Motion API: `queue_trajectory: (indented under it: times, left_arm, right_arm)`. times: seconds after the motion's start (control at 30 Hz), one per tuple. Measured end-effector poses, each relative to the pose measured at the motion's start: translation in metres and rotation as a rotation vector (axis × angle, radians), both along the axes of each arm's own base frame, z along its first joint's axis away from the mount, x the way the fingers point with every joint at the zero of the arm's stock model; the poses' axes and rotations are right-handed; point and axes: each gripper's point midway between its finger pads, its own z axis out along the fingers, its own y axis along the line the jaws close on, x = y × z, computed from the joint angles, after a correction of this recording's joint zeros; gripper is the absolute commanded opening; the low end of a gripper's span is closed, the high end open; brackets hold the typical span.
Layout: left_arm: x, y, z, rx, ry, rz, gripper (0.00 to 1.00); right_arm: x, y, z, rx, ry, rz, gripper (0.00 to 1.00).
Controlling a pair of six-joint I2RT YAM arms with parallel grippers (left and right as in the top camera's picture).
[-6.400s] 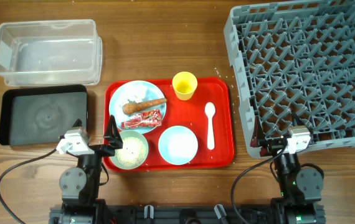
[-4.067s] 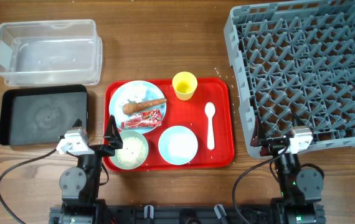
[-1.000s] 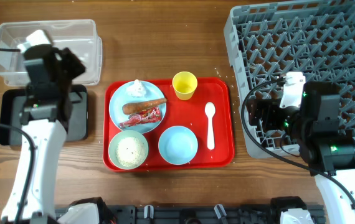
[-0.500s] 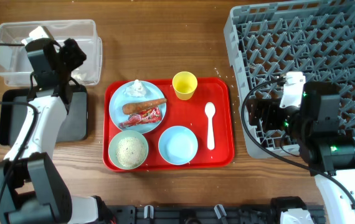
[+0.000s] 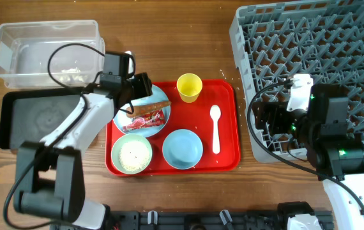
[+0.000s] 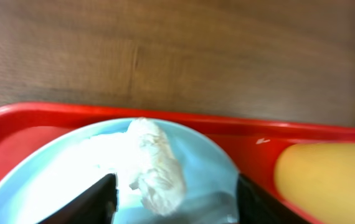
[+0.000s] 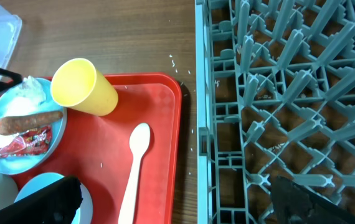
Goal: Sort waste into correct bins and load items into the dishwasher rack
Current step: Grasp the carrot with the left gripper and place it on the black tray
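While left gripper [image 6: 174, 196] straddled the tissue [image 6: 156, 163] on the plate [image 6: 210, 169], part-open, gripping nothing, right gripper [image 7: 174, 202] gaped empty

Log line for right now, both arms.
left claw: open, straddling crumpled tissue on light-blue plate | right claw: open, empty, at dishwasher rack edge

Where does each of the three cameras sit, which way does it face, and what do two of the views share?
Overhead: above the table, facing straight down on the red tray, tub, black tray and rack; left arm and right arm show.
Left wrist: low over the plate, facing the tissue; left pincer tips show.
Right wrist: raised, facing down on the red tray and the rack's edge; right pincer tips show.
Shared: both wrist views show the yellow cup.
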Motion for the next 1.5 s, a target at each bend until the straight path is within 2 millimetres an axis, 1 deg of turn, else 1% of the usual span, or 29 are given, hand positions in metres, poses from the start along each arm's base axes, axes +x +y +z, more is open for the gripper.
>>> queue_trajectory:
  times: [0.03,0.07,0.13,0.17,0.3,0.4,0.47,0.5,0.57,0.63,0.67,0.7,0.73,0.77,0.8,0.83,0.87,0.9,0.93,1.0,1.03,1.07,1.1,1.2,1.3,1.33,1.4,1.47,1.5]
  left_arm:
    - [0.000,0.000,-0.002,0.001,0.005,0.000,0.48]
    - [-0.002,0.001,-0.016,0.014,0.040,0.003,0.37]
    - [-0.005,0.003,-0.029,0.021,0.073,0.008,0.18]
    - [-0.005,0.003,-0.032,0.024,0.080,0.007,0.04]
    - [0.001,0.003,-0.032,0.027,0.056,0.009,0.04]
    - [-0.002,0.006,-0.026,0.041,0.056,0.017,0.04]
    - [-0.005,0.012,-0.008,0.062,0.034,0.032,0.04]
    - [-0.004,0.016,0.009,0.068,0.003,0.044,0.04]
    - [0.006,0.030,0.061,0.067,-0.127,0.092,0.04]
    - [0.017,0.055,0.111,0.064,-0.269,0.168,0.04]
    - [0.023,0.074,0.136,0.065,-0.350,0.221,0.06]
    - [0.026,0.093,0.154,0.069,-0.408,0.271,0.09]
    - [0.030,0.120,0.171,0.082,-0.467,0.341,0.11]
    - [0.031,0.139,0.178,0.095,-0.492,0.390,0.12]
    - [0.036,0.156,0.179,0.107,-0.511,0.430,0.18]
    - [0.042,0.170,0.176,0.115,-0.521,0.460,0.25]
    - [0.045,0.179,0.168,0.125,-0.509,0.478,0.50]
    - [0.054,0.187,0.160,0.125,-0.515,0.495,0.63]
    - [0.062,0.193,0.148,0.131,-0.505,0.503,0.67]
    - [0.071,0.198,0.123,0.133,-0.467,0.504,0.69]
    - [0.074,0.197,0.104,0.122,-0.427,0.497,0.69]
    - [0.076,0.195,0.092,0.114,-0.400,0.487,0.68]
    - [0.076,0.193,0.088,0.105,-0.391,0.477,0.66]
    - [0.075,0.187,0.092,0.083,-0.392,0.456,0.65]
    - [0.060,0.171,0.107,0.068,-0.372,0.396,0.69]
    - [0.055,0.161,0.114,0.068,-0.376,0.359,0.71]
    - [0.040,0.127,0.124,0.077,-0.353,0.239,0.74]
    - [0.019,0.078,0.115,0.092,-0.278,0.068,0.76]
    - [0.011,0.061,0.109,0.099,-0.247,0.003,0.77]
  right_arm:
    - [0.000,0.000,0.000,0.000,0.001,0.000,1.00]
    - [-0.001,0.000,-0.001,0.000,0.003,0.000,1.00]
    - [-0.001,0.000,-0.001,0.000,0.003,0.000,0.99]
    - [-0.001,0.000,-0.001,0.000,0.004,0.000,1.00]
    - [-0.001,0.000,-0.001,0.000,0.004,0.000,1.00]
    - [-0.001,0.000,-0.001,0.000,0.005,0.000,1.00]
    - [-0.001,0.000,-0.001,0.000,0.006,0.000,1.00]
    - [-0.001,0.000,-0.001,-0.001,0.006,0.000,0.99]
    - [-0.001,0.000,-0.001,0.000,0.005,0.000,1.00]
    - [-0.001,0.000,-0.001,0.000,0.005,0.000,1.00]
    - [-0.001,0.000,-0.001,0.000,0.005,0.000,1.00]
    - [-0.001,0.000,-0.001,0.000,0.005,0.000,1.00]
    - [-0.001,0.000,-0.001,-0.001,0.005,0.000,1.00]
    - [-0.001,0.000,-0.001,0.000,0.004,-0.001,1.00]
    - [0.000,0.000,0.000,0.000,0.002,0.000,1.00]
    - [0.000,0.000,0.000,0.000,-0.001,0.000,1.00]
    - [0.000,0.000,0.000,0.000,-0.002,0.000,1.00]
    - [0.000,0.000,0.000,0.000,-0.002,0.000,1.00]
    - [0.001,0.000,0.001,0.000,-0.005,0.000,1.00]
    - [0.001,0.000,0.000,0.000,-0.003,0.000,1.00]
    - [0.001,0.000,0.001,0.001,-0.004,0.000,1.00]
    - [0.001,0.000,0.001,0.000,-0.004,0.000,1.00]
    - [0.001,0.000,0.001,0.000,-0.004,0.000,1.00]
    - [0.001,0.000,0.000,0.000,-0.003,0.000,1.00]
    - [0.001,0.000,0.000,0.000,-0.003,0.000,1.00]
    - [0.001,0.000,0.000,0.000,-0.003,0.000,1.00]
    - [0.001,0.000,0.000,0.000,-0.003,0.000,1.00]
    - [0.001,0.000,0.000,0.000,-0.002,0.000,1.00]
    - [0.001,0.000,0.000,0.000,-0.003,0.000,1.00]
